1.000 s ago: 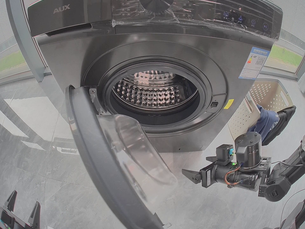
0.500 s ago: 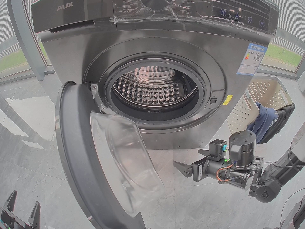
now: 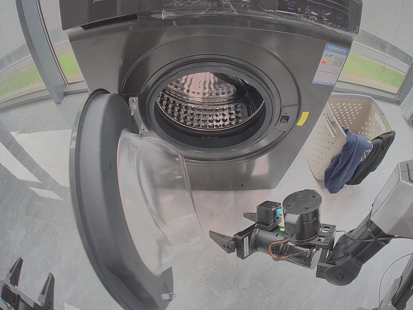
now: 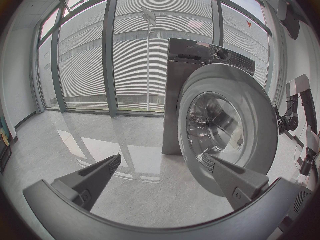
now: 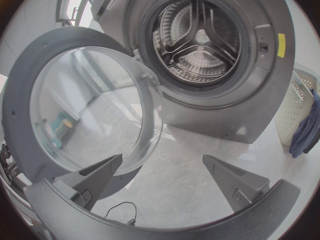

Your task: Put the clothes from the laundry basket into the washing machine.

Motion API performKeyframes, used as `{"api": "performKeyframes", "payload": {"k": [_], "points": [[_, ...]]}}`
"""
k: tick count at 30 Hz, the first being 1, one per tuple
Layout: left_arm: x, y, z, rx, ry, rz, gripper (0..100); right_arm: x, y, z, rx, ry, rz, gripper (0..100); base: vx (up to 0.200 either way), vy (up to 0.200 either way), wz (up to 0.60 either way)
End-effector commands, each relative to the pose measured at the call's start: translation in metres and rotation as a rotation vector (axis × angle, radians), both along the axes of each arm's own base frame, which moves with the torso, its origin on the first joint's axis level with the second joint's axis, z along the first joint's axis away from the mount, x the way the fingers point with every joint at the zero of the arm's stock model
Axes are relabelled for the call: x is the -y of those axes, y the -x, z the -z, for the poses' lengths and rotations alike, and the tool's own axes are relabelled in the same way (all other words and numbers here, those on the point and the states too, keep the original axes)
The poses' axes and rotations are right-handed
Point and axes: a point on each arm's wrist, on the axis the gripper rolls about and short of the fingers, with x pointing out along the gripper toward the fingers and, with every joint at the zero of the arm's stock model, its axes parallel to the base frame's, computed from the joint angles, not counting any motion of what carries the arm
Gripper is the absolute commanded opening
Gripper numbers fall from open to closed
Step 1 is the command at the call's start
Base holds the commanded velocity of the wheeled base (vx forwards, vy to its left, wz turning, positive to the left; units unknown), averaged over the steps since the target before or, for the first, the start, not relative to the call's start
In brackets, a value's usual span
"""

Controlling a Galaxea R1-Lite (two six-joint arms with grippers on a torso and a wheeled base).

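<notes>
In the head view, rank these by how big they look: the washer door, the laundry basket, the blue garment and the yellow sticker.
1. washer door, largest, though it is also nearest the camera
2. laundry basket
3. blue garment, draped over the basket's rim
4. yellow sticker, smallest

The washing machine [image 3: 206, 48] casing is smooth, satin grey metal — its drum [image 3: 206, 108] bright embossed steel, its door bowl [image 3: 157, 194] clear and glossy; the laundry basket [image 3: 352, 113] matt perforated plastic; the clothes [image 3: 348, 160] soft dark cloth; the floor [image 3: 38, 220] polished tile.
</notes>
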Motion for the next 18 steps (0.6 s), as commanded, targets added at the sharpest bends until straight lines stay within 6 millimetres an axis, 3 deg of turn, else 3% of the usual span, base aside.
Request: {"api": "performKeyframes", "payload": {"k": [1, 7, 11, 18], "points": [[0.000, 0.000, 0.004, -0.003, 0.001, 0.001, 100, -0.003, 0.002, -0.001, 0.000, -0.008, -0.007, 100, 0.000, 0.000, 0.00], [0.000, 0.000, 0.004, -0.001, 0.001, 0.001, 100, -0.007, -0.006, -0.006, 0.021, -0.030, 0.001, 100, 0.000, 0.000, 0.00], [0.000, 0.000, 0.004, -0.003, -0.001, 0.001, 100, -0.016, -0.015, 0.002, 0.016, -0.024, 0.001, 100, 0.000, 0.000, 0.00], [0.000, 0.000, 0.004, -0.001, 0.001, 0.001, 100, -0.033, -0.027, 0.007, 0.029, -0.040, -0.011, 100, -0.171, 0.000, 0.00]]}}
